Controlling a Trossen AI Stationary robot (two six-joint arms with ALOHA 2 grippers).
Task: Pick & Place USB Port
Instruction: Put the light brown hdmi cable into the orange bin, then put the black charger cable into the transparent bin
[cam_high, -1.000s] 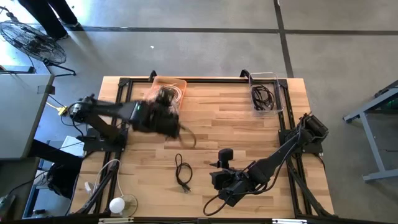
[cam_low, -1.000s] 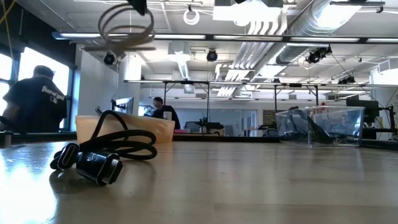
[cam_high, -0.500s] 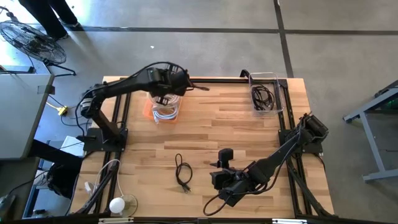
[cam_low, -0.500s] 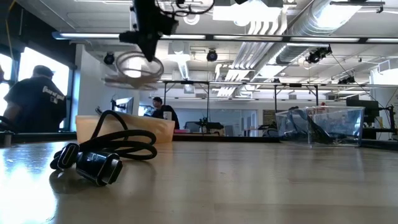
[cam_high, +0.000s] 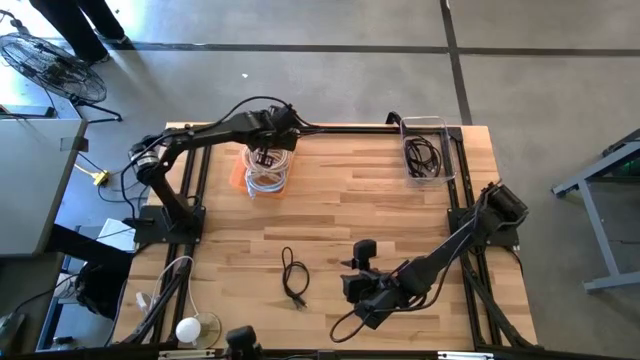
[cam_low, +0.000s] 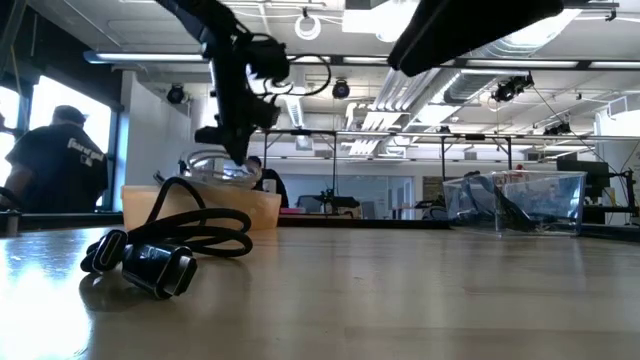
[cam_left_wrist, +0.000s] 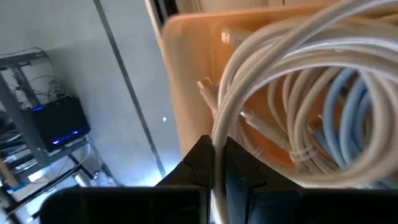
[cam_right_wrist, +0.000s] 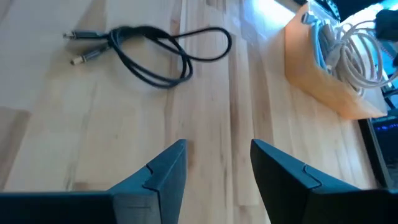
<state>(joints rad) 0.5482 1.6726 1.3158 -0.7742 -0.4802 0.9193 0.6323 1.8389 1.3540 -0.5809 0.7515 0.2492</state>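
Note:
My left gripper (cam_high: 268, 152) hangs over the orange bin (cam_high: 236, 172) at the table's far left, shut on a coiled white USB cable (cam_high: 265, 178). In the low view the coil (cam_low: 215, 165) hangs at the rim of the bin (cam_low: 200, 205). More white and pale blue cables lie in the bin (cam_left_wrist: 193, 74). A black cable (cam_high: 293, 275) lies loose on the table's near middle. My right gripper (cam_high: 352, 290) hovers open to its right, well above the wood, with nothing between its fingers (cam_right_wrist: 217, 168). My left gripper pinches one strand of the white coil (cam_left_wrist: 217, 152) between its two fingers, which come from above and slant down. The coil (cam_left_wrist: 298, 93) hangs below the fingers over the bin's inside. I cannot tell whether its lower loops rest on the cables there.
A clear bin (cam_high: 428, 150) holding black cables stands at the far right. Bare wood lies between the two bins and around the black cable (cam_right_wrist: 149, 53). People sit in the room beyond the table (cam_low: 60, 155).
My left gripper has swung from over the table's left middle toward the far edge, turned, and come down over the orange bin, staying shut. The white coil came with it and has sunk from high above the table to the bin's rim.

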